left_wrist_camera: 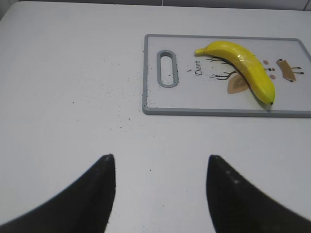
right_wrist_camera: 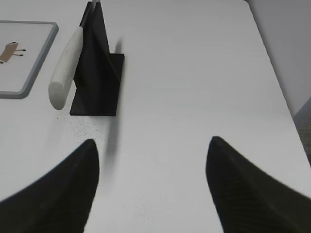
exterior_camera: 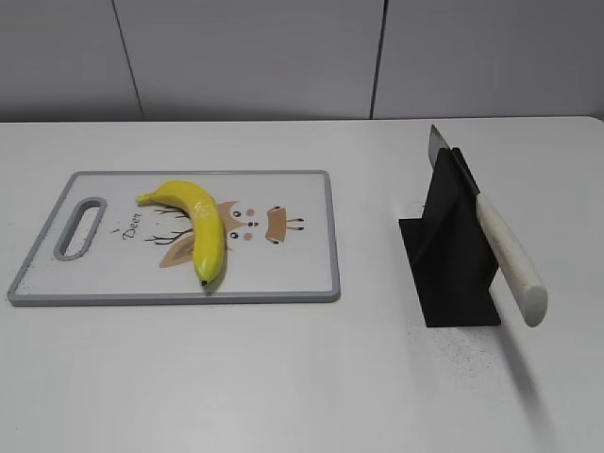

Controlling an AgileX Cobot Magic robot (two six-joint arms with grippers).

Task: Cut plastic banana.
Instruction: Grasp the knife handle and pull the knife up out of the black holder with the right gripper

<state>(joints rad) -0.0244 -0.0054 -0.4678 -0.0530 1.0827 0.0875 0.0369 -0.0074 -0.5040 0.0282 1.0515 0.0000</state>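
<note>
The yellow plastic banana [exterior_camera: 194,225] lies on a white cutting board [exterior_camera: 302,193] with a grey rim, left of the table's middle; it also shows in the left wrist view [left_wrist_camera: 243,68]. A knife [exterior_camera: 502,253] with a white handle rests tilted in a black stand [exterior_camera: 451,255] on the right, handle toward me; it also shows in the right wrist view [right_wrist_camera: 65,68]. My left gripper [left_wrist_camera: 160,160] is open over bare table, near of the board. My right gripper [right_wrist_camera: 151,143] is open over bare table, near and right of the stand. Neither gripper shows in the exterior view.
The board [left_wrist_camera: 155,104] has a handle slot [exterior_camera: 81,227] at its left end and a deer drawing. The table's right edge [right_wrist_camera: 272,63] lies right of my right gripper. Dark specks dot the table near the board and stand.
</note>
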